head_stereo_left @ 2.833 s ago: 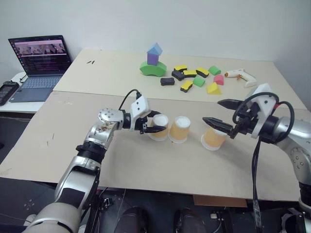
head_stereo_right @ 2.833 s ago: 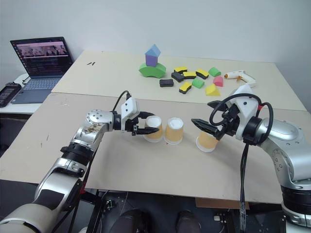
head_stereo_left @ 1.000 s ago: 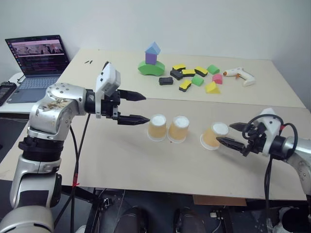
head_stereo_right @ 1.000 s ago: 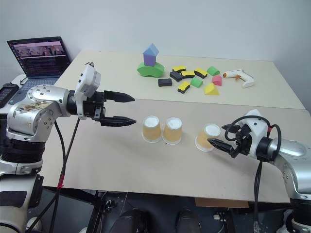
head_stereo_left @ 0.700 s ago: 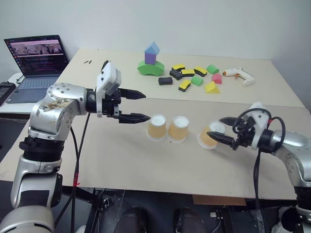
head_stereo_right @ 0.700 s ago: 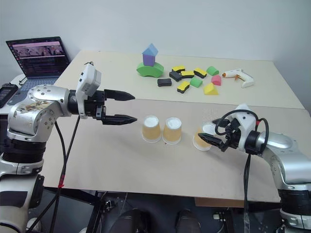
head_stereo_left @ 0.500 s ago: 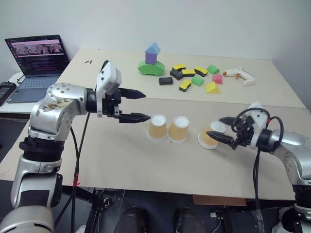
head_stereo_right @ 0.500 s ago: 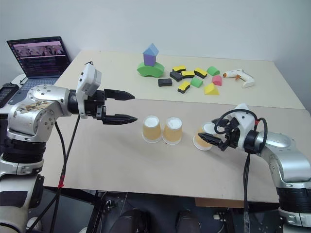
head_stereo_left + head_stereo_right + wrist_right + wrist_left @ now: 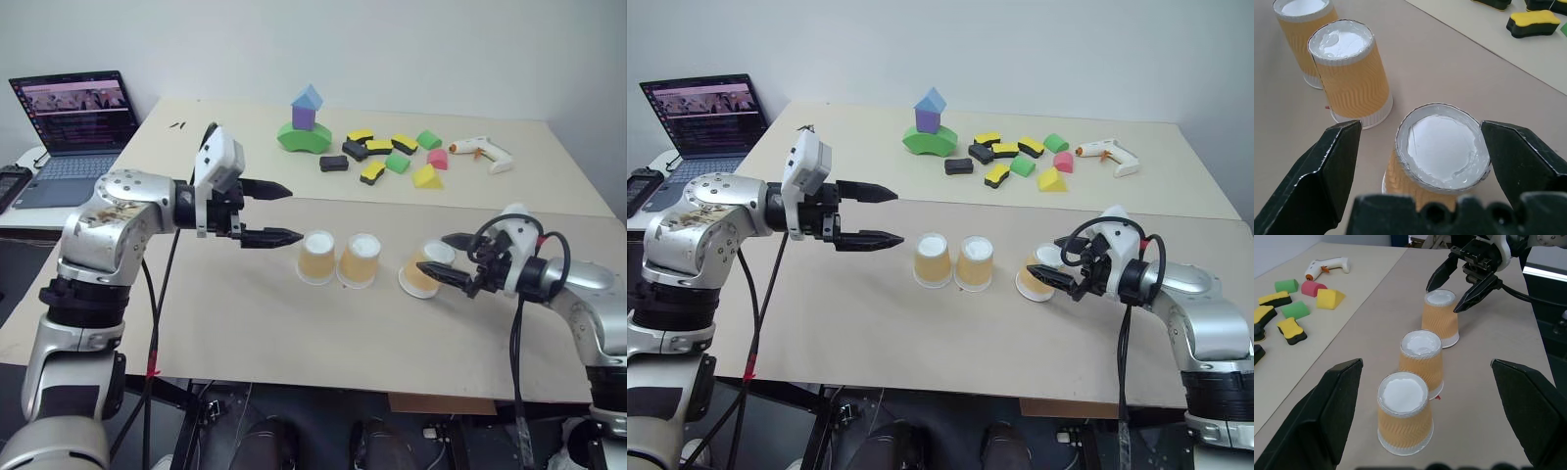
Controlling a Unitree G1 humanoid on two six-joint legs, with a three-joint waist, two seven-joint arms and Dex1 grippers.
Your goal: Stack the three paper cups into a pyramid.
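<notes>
Clearly the right end effector (image 9: 443, 258), jaws wide and empty, straddles the lone upside-down cup (image 9: 423, 271), while the open left end effector (image 9: 277, 211) hovers farther off.

Left gripper (image 9: 281, 211) raised, spread wide; right gripper (image 9: 441, 256) low, spread.

The three paper cups (image 9: 1354, 73) have matt, wavy-ribbed tan paper walls and white bases that look faintly glossy, perhaps coated. The tabletop (image 9: 294, 333) is matt beige board. Coloured blocks (image 9: 392, 157) at twelve o'clock seem soft foam. Each gripper (image 9: 1420, 161) has smooth, matt black plastic fingers (image 9: 1327, 166).
</notes>
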